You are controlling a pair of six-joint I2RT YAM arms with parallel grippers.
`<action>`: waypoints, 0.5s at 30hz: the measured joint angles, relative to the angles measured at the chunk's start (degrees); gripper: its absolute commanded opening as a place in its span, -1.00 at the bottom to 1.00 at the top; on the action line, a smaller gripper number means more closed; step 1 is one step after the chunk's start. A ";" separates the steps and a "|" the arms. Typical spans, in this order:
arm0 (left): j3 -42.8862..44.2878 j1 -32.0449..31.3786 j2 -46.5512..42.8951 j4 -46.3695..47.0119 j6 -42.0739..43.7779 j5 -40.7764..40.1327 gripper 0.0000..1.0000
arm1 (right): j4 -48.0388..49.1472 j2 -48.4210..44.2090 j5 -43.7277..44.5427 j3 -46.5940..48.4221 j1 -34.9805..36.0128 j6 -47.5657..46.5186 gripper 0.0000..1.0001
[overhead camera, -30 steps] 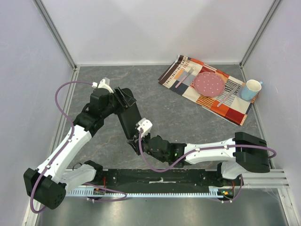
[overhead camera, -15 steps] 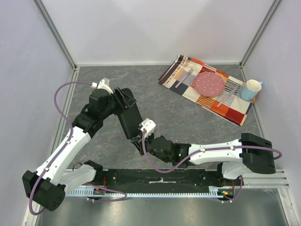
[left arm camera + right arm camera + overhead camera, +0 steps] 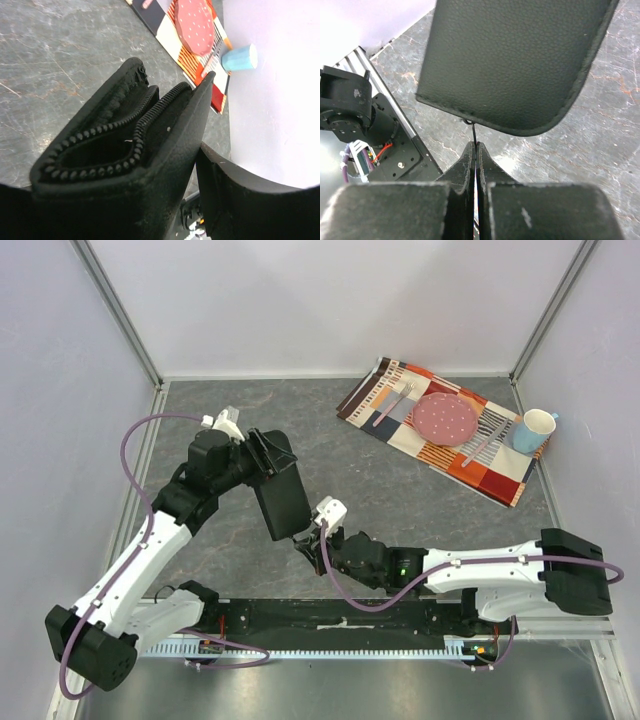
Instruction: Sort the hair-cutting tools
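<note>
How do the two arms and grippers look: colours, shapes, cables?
Both the left arm and right arm have white link shells with black joint housings. A purple cable loops along each. A white block sits near each wrist. The right gripper has matte black fingers tapering to thin tips; the left gripper is black too.

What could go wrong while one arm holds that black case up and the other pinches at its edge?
1. The right gripper is shut on only a thin black strip at the edge of the black case, so that grip might slip.
2. The left gripper holds the same case off the table, near its gaping zip opening. A hard pull from either arm might wrench it loose.
</note>
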 measured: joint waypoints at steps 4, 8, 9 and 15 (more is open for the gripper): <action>0.28 0.02 0.04 -0.07 0.63 4.35 -0.95 | -4.44 -1.97 0.09 0.02 0.00 -1.95 -1.00; 1.57 0.00 0.11 -0.81 2.19 9.51 -0.95 | -9.18 -5.35 0.46 0.15 0.00 -5.05 -1.00; 1.84 0.00 0.11 -0.72 2.56 11.08 -0.95 | -10.16 -6.21 0.48 0.26 0.00 -5.66 -1.00; 2.32 0.00 0.11 0.61 5.09 20.57 -0.95 | -18.36 -11.21 0.44 2.10 0.37 -10.01 -1.00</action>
